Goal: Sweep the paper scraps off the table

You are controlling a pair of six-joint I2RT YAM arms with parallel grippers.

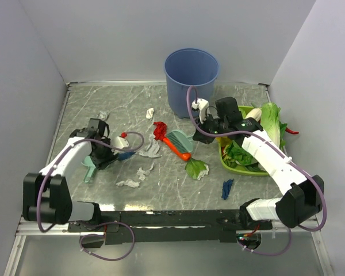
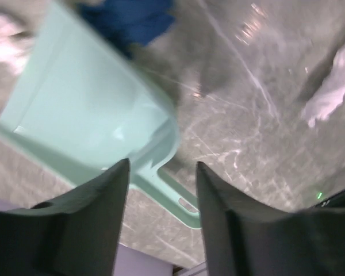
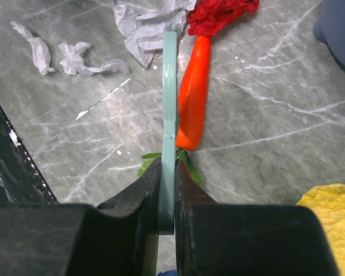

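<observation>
My left tool (image 2: pixel 161 167) stands parted, with the thin handle of the dustpan (image 2: pixel 86 98) showing in the gap, not pinched. The dustpan lies on the tabletop (image 1: pixel 172 192) with a blue scrap (image 2: pixel 132 23) at its mouth. My right tool (image 3: pixel 168 165) is clamped on the brush (image 3: pixel 169 86), which runs just beside the carrot (image 3: pixel 194 92). The scraps (image 1: pixel 129 183) lie scattered mid-tabletop between the arms, with a red scrap (image 1: pixel 159 129) at the carrot's far end.
</observation>
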